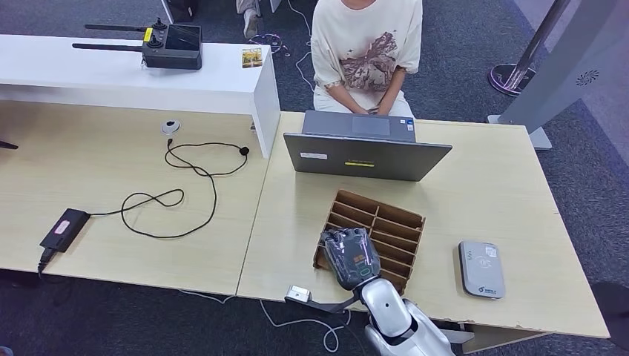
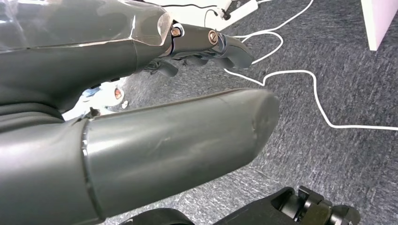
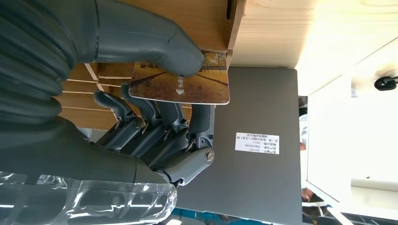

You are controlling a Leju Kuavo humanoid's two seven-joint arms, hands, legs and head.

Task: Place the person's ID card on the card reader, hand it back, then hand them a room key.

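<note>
Silver forearm rising from the near table edge, with the right hand hovering over the near-left corner of the brown wooden compartment tray. Pinching a room key card between thumb and the dark fingers curled beneath it, the card showing a brownish printed scene and a small arrow. Holding the card just at the tray's edge, above its slotted dividers. Hanging low beside the body, the left hand pointing at grey carpet and white cables; thumb and fingers lying apart with nothing between them. Sitting flat on the pale wooden table, right of the tray and well apart from it, a grey card reader. Standing just beyond the tray, a grey laptop, lid back facing the robot. Sitting behind the laptop, a person in a cream printed shirt, hands together in the lap. Lying off to the left, a black cable and black adapter.
</note>
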